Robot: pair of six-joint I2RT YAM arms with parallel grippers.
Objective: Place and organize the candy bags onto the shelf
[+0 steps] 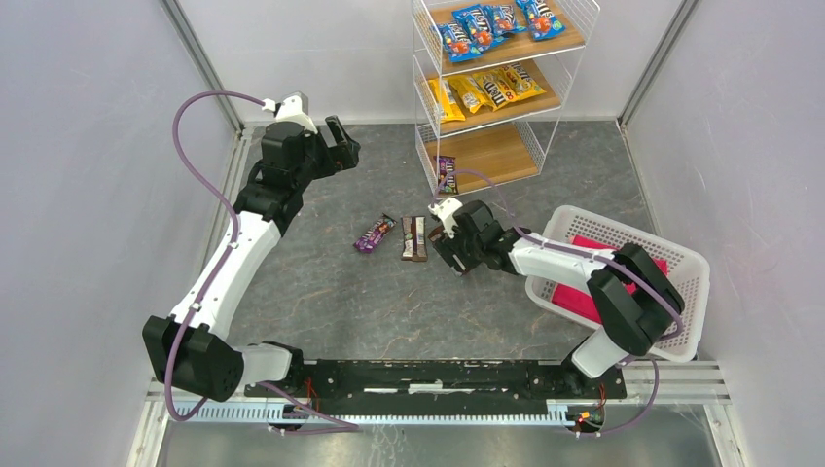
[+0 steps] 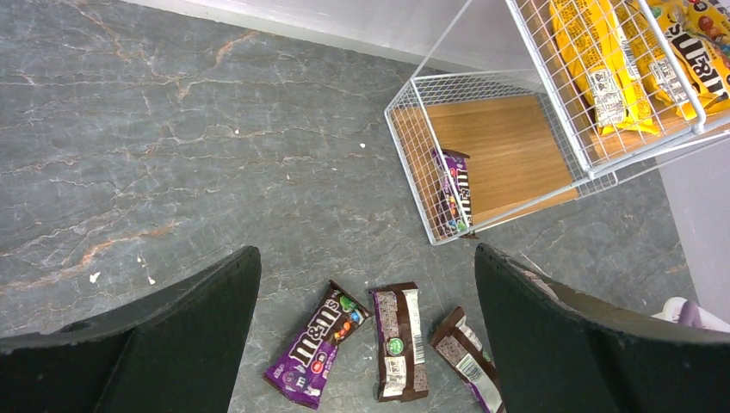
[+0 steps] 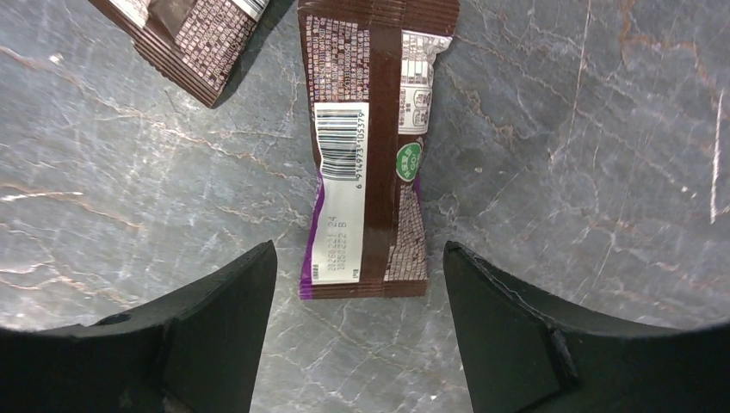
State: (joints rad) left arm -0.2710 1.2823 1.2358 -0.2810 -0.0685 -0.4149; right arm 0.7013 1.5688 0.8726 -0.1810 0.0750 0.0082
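Note:
The shelf (image 1: 506, 88) stands at the back, with blue candy bags (image 1: 491, 24) on the top tier, yellow ones (image 1: 482, 92) on the middle tier and one purple bag (image 1: 446, 173) on the bottom tier. A purple bag (image 1: 375, 233) and a face-down brown bag (image 1: 414, 238) lie on the floor. My right gripper (image 1: 440, 238) is open and low over the floor. In the right wrist view a face-down brown bag (image 3: 370, 146) lies just ahead of its open fingers (image 3: 357, 258). My left gripper (image 1: 345, 146) is open, empty and raised at the back left; below it the left wrist view shows three floor bags (image 2: 400, 342).
A white lattice basket (image 1: 584, 219) holding a pink cloth (image 1: 598, 292) sits at the right, under my right arm. Grey walls close in both sides. The shelf's wire side (image 2: 413, 163) stands close to the floor bags.

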